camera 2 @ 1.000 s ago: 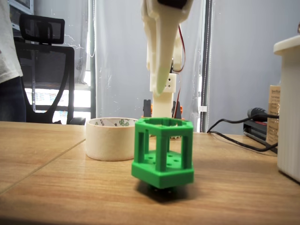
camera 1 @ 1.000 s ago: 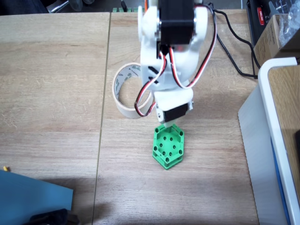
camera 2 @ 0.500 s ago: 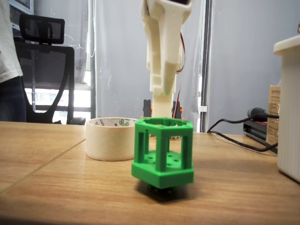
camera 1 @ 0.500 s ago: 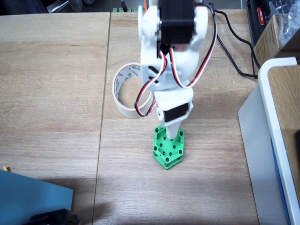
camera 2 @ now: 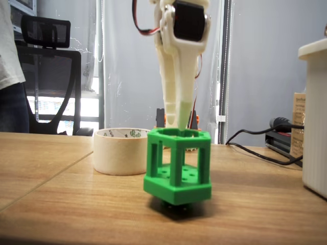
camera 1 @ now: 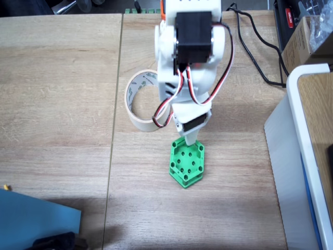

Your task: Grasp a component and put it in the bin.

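Nothing binned yet: component [camera 2: 178, 171] sits on the table [camera 1: 57, 94], ungrasped as far as I can judge, near the bin [camera 2: 120, 150] but apart from it. Gripper [camera 2: 181, 125] has dropped since a second ago, its tip at the component's far rim; the claw is partly apart.
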### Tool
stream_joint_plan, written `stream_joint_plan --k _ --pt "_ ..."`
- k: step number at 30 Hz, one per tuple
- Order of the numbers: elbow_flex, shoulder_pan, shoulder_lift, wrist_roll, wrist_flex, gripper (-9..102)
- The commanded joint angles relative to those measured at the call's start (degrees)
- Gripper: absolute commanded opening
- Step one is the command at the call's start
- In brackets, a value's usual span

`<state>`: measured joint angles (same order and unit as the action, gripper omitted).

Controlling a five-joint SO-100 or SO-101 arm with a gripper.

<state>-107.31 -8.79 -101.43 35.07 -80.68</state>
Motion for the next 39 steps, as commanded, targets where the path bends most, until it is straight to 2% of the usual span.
stream_joint_plan --k 1,16,39 --pt "0.5 0.9 -0.4 2.5 0.4 18" --pt "4.2 6.7 -1.6 8.8 0.6 18" --pt "8.2 6.6 9.6 9.5 0.6 18"
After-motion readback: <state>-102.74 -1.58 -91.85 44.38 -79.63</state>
